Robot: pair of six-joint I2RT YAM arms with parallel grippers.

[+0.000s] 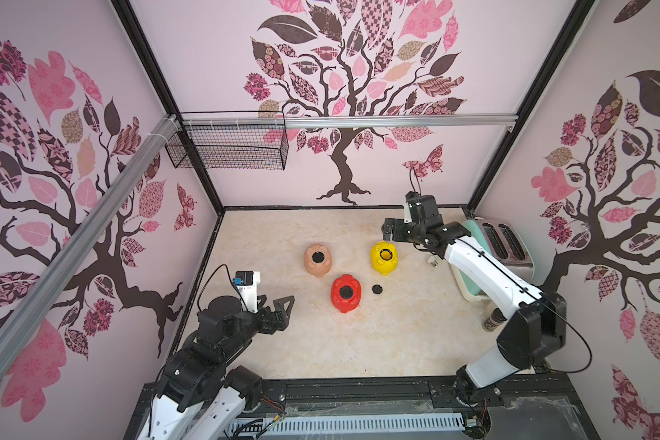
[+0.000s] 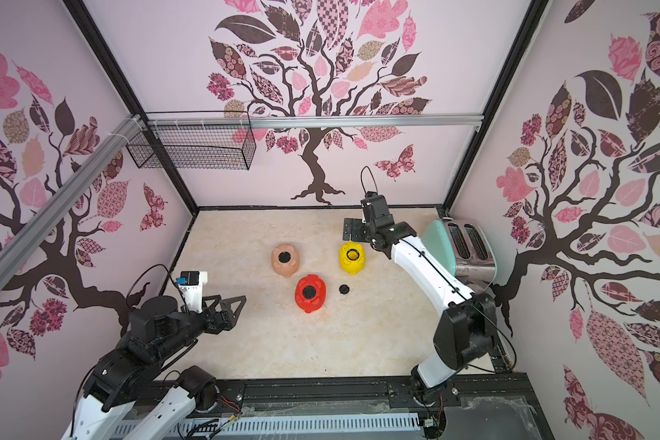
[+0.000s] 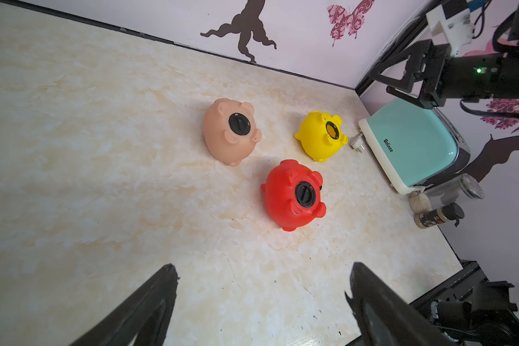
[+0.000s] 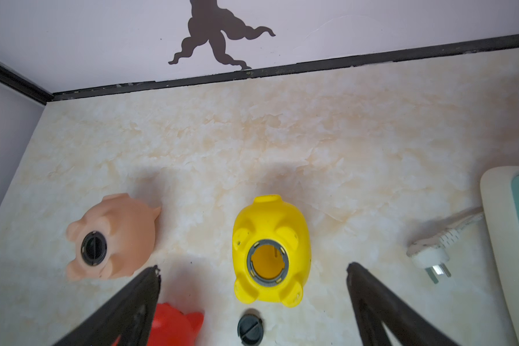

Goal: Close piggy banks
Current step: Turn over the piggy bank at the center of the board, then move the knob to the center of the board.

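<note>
— Right wrist view cuts the red pig (image 4: pixel 174 326) off at the edge; what's clear?
— Smooth plastic pigs lie belly-up on the marbled tabletop (image 1: pixel 321 343): peach pig (image 1: pixel 318 260) and red plugged black, yellow pig (image 4: pixel 270 227) with its ringed hole open, a loose slotted plug (image 4: pixel 250 329) just beside it.
— Writing?
— "Belinee" on the mint toaster (image 3: pixel 408 140). Left fingers (image 3: pixel 162 284) and right fingers (image 4: pixel 363 287) spread wide, grasping nothing.

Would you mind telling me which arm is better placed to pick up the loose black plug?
Probably right: the right gripper, open, hangs beside the yellow pig, near the plug; the left gripper sits beyond the red pig.
</note>
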